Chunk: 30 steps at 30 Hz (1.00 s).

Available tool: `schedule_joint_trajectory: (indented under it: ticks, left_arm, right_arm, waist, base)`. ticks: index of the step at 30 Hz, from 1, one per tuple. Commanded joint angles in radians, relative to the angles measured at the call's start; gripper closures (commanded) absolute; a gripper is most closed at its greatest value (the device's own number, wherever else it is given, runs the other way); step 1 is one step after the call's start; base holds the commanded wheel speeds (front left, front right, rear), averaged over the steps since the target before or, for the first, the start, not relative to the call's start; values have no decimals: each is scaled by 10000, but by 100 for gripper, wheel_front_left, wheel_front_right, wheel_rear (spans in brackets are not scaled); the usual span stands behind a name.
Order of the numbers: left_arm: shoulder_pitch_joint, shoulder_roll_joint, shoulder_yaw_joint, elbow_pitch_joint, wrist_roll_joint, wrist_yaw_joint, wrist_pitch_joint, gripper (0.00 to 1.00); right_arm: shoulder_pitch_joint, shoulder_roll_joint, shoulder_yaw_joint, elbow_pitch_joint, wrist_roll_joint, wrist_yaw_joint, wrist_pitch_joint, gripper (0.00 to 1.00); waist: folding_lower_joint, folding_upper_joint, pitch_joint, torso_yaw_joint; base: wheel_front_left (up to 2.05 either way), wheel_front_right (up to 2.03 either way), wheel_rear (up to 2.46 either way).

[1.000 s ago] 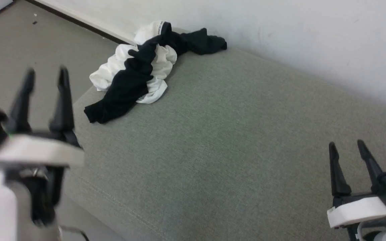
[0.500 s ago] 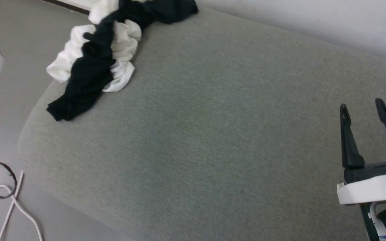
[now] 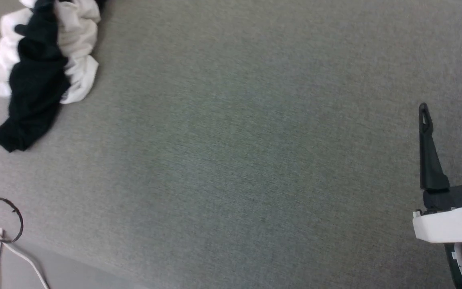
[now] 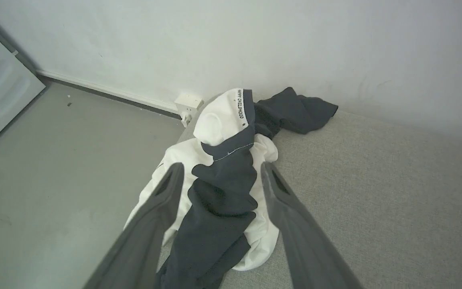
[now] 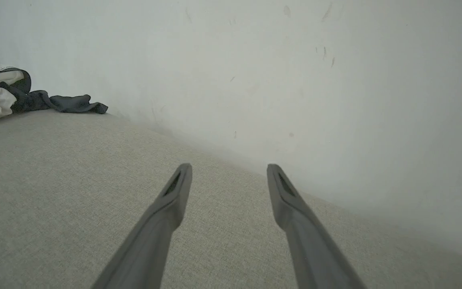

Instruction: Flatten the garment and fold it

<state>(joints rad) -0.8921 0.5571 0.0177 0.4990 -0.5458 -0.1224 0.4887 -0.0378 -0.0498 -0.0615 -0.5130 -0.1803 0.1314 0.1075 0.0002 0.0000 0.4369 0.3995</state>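
The left gripper is spread wide and empty. Its dark fingers frame the crumpled soft T-shirt, white-bodied with black raglan sleeves, apparently without touching it. The right gripper is also spread and empty, hovering at four o'clock over the grey woven cushion, well apart from the shirt. The T-shirt lies bunched at the cushion's ten o'clock corner, by the pale wall. Flattening looks unstarted, and this seems to be the first reach. Next, the left gripper likely needs to pinch a sleeve or hem while the right crosses over.

We see our right gripper as two long black tapering fingers on a black block with a white collar. Those of our left gripper look dark grey, slotted near the tips.
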Motion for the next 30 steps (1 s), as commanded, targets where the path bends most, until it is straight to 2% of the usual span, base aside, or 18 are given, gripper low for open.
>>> schedule_joint_trajectory:
  ticks: [1, 7, 10, 18, 23, 25, 30]
  left_arm:
    - [-127, 121, -170, 219, -60, -58, 146, 0]
    - [42, 342, -692, 978, -235, -75, 583, 0]
    - [211, 439, -922, 1365, -28, -77, 239, 0]
    - [248, 64, -1183, 2340, -21, -79, -793, 0]
    - [84, -24, -1459, 2902, 112, -80, -1843, 0]
    - [-30, -19, -1598, 3127, 245, -81, -2321, 100]
    - [-228, 77, -1873, 3743, 110, -81, -2950, 100]
  right_arm:
    - [-147, -50, 16, -184, -87, -7, 96, 0]
    - [-138, -151, 56, -708, -226, -7, 440, 0]
    - [-112, -221, 15, -943, -234, -7, 588, 0]
    - [32, -481, -238, -1626, -330, -7, 1040, 0]
    - [31, -769, -269, -2131, -319, -7, 1348, 0]
    - [33, -858, -343, -2312, -333, -7, 1410, 0]
    - [84, -847, -430, -2387, -240, -7, 1393, 0]
  waist:
    - [-2, 0, 762, -573]
    - [-2, 0, 1316, -807]
    - [-2, 0, 1590, -884]
    - [-2, 0, 2087, -845]
    - [-2, 0, 2338, -864]
    - [-2, 0, 2415, -861]
    - [-2, 0, 2231, -934]
  base:
    - [0, 0, 0]
    - [0, 0, 0]
    - [0, 0, 0]
    - [0, 0, 0]
    - [0, 0, 0]
    - [0, 0, 0]
    - [0, 0, 0]
